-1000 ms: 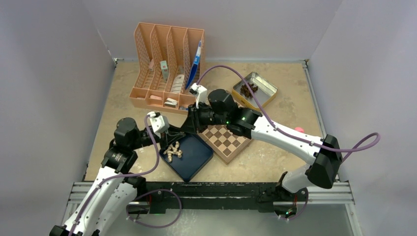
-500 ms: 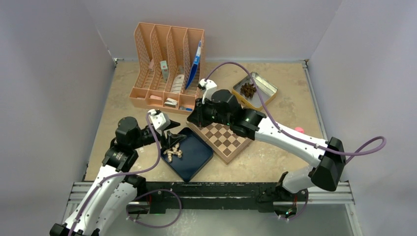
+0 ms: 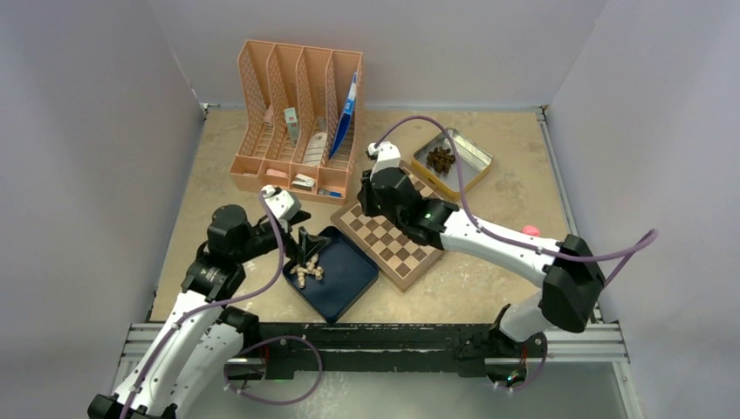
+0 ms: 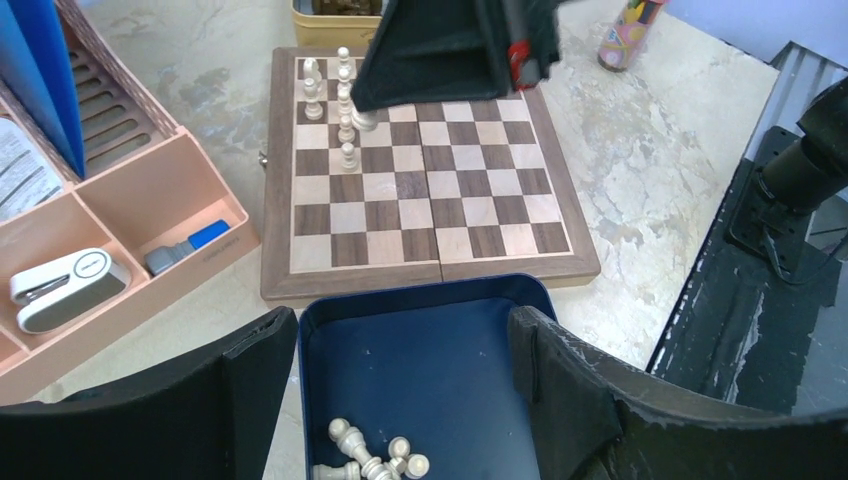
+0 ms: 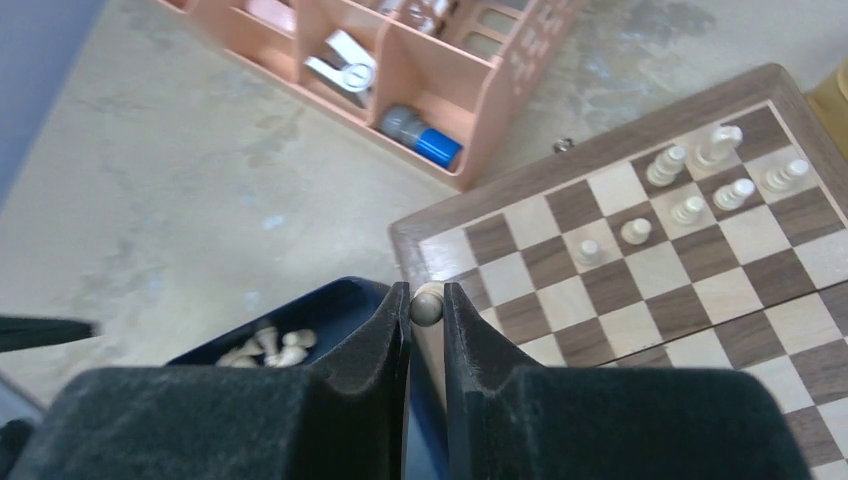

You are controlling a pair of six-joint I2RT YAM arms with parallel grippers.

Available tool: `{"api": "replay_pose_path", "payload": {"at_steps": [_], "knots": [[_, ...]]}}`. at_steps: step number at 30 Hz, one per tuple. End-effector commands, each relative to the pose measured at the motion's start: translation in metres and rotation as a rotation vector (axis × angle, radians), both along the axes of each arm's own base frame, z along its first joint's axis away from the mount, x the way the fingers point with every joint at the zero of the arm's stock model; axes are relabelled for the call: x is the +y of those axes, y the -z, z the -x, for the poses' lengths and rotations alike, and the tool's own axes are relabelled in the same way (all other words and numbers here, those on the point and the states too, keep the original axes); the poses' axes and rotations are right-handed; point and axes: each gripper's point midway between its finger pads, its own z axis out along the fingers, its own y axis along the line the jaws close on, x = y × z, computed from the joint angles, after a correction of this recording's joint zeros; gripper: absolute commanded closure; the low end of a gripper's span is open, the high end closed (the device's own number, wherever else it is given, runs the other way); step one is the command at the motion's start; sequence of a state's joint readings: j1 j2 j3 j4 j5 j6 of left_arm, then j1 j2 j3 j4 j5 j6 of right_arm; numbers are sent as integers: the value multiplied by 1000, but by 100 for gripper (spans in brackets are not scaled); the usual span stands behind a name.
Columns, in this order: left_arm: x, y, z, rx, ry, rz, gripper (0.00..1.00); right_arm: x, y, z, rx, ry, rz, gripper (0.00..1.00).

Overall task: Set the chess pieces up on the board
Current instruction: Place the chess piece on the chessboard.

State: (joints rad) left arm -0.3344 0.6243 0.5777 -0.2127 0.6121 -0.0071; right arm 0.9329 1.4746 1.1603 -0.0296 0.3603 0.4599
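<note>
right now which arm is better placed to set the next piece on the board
Right. The right gripper is shut on a chess piece at the board's edge; the left gripper hangs open and empty over the blue tray.

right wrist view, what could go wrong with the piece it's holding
The right end effector pinches the chess piece only at its fingertips, so it might slip or tilt. The standing pieces on the board are close together; setting this one beside them could knock one over.

One board (image 5: 640,322); one blue tray (image 4: 430,360); seven chess pieces (image 5: 688,209) on board, one in right gripper (image 5: 427,302).
</note>
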Motion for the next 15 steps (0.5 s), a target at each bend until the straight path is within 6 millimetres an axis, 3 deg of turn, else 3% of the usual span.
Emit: {"api": "replay_pose_path", "payload": {"at_steps": [1,9,15], "knots": [[5,-22,-5,-57,-48,21,23,-7,19,-27,-43,82,23,86],[18,-35,-9,-85,-152,47,22,0,86,-37,39,105,97,86],[30,-45,-8,-131,-216,46,22,-5,103,-43,34,151,114,86]]}}
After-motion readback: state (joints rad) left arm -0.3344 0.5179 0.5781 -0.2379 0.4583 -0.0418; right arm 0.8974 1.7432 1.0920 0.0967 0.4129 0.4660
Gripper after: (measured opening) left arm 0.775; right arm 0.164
